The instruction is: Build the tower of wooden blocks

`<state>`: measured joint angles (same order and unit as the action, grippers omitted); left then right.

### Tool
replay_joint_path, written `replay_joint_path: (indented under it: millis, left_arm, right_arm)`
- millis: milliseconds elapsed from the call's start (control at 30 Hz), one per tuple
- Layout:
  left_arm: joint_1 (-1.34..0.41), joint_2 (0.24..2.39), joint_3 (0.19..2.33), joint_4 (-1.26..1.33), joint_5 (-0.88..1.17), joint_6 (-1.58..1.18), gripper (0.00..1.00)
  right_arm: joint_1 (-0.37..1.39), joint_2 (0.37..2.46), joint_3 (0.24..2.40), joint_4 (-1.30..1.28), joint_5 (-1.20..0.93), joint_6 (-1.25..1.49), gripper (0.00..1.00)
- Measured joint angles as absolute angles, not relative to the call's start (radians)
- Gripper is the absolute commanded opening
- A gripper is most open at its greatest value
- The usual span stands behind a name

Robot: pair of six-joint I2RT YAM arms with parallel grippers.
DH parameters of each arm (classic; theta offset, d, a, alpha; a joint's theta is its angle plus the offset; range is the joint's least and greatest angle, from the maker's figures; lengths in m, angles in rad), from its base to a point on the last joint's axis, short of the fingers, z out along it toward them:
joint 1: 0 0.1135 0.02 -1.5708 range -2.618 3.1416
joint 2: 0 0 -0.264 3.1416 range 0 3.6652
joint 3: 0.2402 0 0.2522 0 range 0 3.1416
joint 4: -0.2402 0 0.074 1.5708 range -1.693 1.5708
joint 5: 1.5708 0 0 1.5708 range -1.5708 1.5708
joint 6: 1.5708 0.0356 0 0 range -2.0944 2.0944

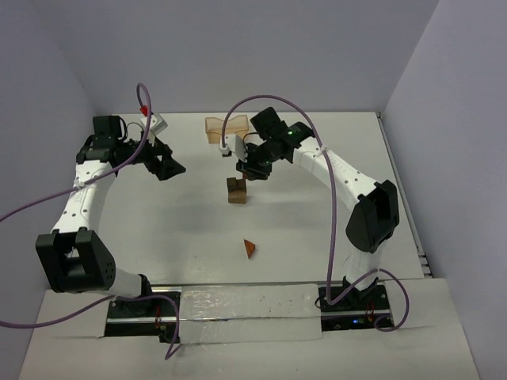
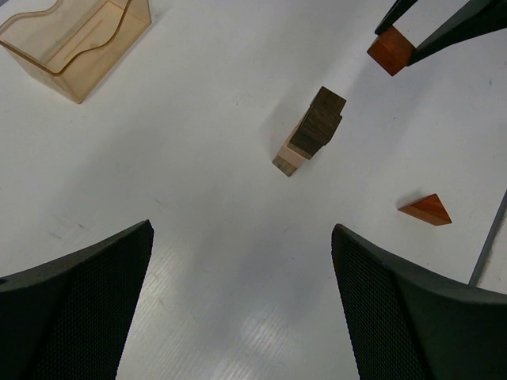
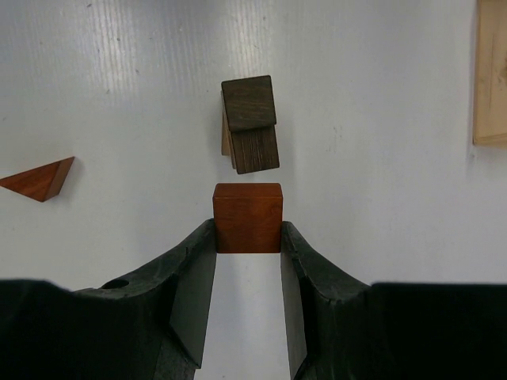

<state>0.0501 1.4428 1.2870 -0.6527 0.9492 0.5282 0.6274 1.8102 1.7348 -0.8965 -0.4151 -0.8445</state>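
we hold a reddish-brown block clamped in the right jaws, short of the started tower, dark blocks over a tan one, near the middle of the worktop. from above, the block hangs just at the tower's 12 o'clock, a wedge lies at its 6 o'clock. the left jaws stand wide apart, empty, at 9 o'clock. the placing step is in hand; next, we judge, comes centring, a square descent and a gentle release.

A pale orange translucent tray with a dipped rim stands at the far edge of the white worktop. It is near the right jaws, and well ahead and to the right of the left jaws. Plain pale walls enclose the worktop.
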Motion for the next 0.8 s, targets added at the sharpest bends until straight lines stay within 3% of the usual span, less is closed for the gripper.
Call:
replay_joint_path:
  millis: [800]
  left_arm:
    - [0.034,1.424,1.259,-0.63,0.947,0.5,0.99]
  right_arm:
    - [0.664,1.952,1.803,-0.935,-0.348,-0.863,0.1]
